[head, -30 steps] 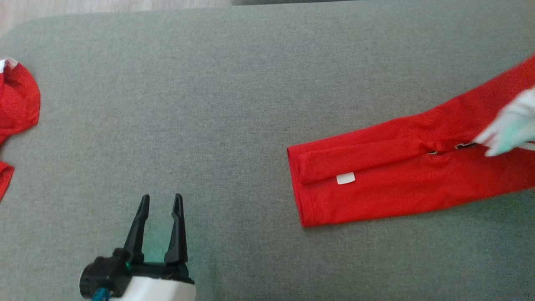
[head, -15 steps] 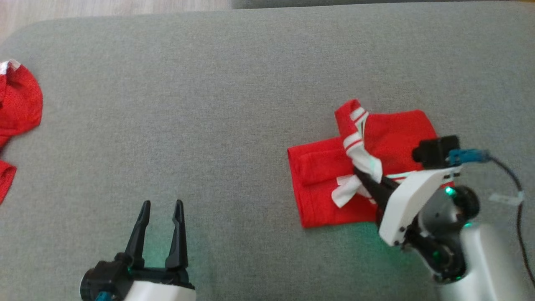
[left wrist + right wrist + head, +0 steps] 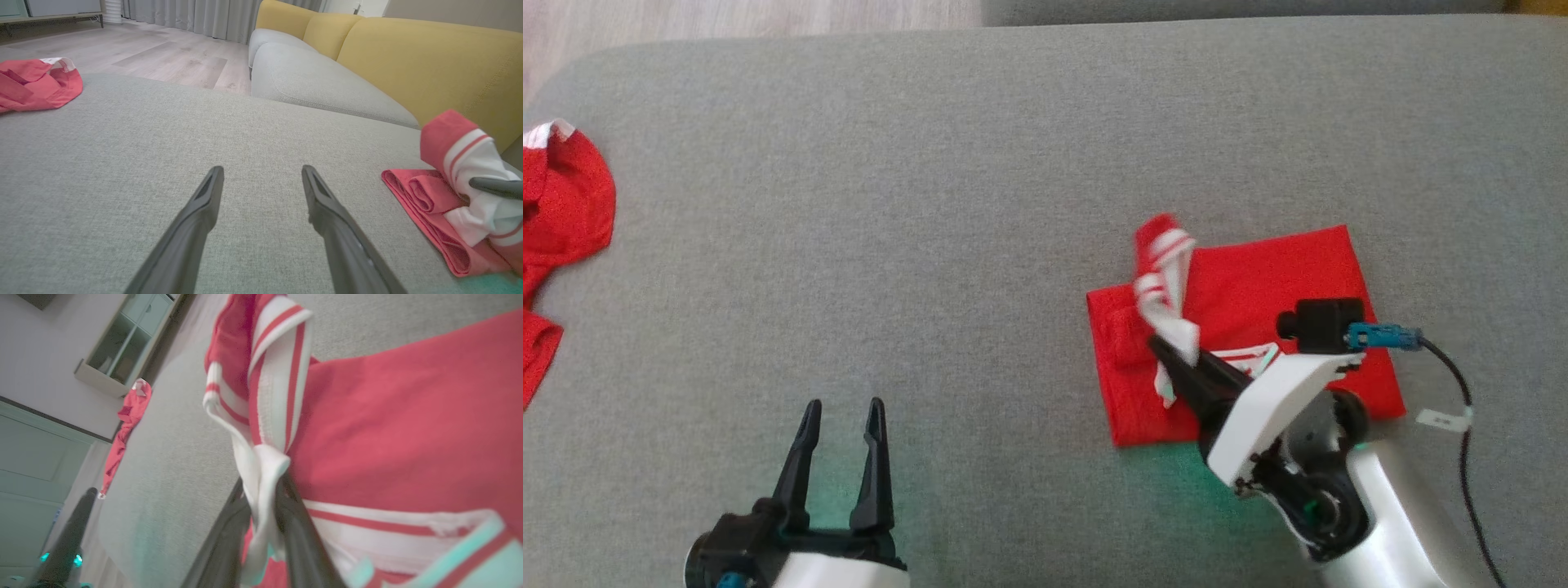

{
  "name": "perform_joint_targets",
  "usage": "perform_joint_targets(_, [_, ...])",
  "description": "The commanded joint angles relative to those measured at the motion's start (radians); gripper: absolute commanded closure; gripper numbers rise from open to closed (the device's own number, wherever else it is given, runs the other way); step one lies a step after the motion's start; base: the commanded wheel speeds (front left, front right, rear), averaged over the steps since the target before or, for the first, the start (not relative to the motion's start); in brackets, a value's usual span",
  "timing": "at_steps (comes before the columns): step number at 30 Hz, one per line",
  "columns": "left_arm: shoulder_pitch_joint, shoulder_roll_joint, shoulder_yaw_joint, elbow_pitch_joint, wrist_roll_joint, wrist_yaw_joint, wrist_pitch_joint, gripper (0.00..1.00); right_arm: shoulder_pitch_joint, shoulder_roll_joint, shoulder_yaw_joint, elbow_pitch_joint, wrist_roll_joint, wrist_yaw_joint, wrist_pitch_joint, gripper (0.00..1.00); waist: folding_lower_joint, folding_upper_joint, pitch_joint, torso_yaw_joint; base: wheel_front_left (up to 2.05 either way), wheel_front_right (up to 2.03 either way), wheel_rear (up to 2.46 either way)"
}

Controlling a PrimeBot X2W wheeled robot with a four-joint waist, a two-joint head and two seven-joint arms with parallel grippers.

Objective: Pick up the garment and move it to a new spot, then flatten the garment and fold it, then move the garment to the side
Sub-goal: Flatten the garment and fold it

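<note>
The folded, square-edged red garment lay with wide bare grey cushion left of it, where the left pincer stood spread and empty. The right pincer nipped its striped collar, carried further left than before.

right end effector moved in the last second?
Yes. The right end effector, pinching the striped trim, has come in and shifted toward the robot's left across the folded red garment, whose lower-left corner stayed put.
</note>
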Motion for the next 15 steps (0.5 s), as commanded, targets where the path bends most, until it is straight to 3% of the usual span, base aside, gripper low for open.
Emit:
perform_joint_targets(1, [-0.013,-0.003,0.025,-0.023,-0.006,0.009,-0.008,0.00,-0.044,0.005,0.037,-0.030,0.031,0.008,-0.020,0.00,0.0000,0.0000,-0.003,-0.003,0.00,0.00,0.00])
perform_joint_targets(8, [0.002,-0.003,0.029,-0.017,-0.008,0.015,-0.008,0.00,-0.033,0.005,0.093,-0.090,0.080,0.008,-0.053,0.00,0.0000,0.0000,-0.026,-0.024,0.00,0.00,0.00])
perform_joint_targets(15, [0.025,-0.003,0.047,-0.023,-0.004,0.019,-0.008,0.00,0.064,0.005,-0.056,-0.278,-0.163,0.008,-0.164,0.00,0.0000,0.0000,-0.074,-0.049,0.00,0.00,0.00])
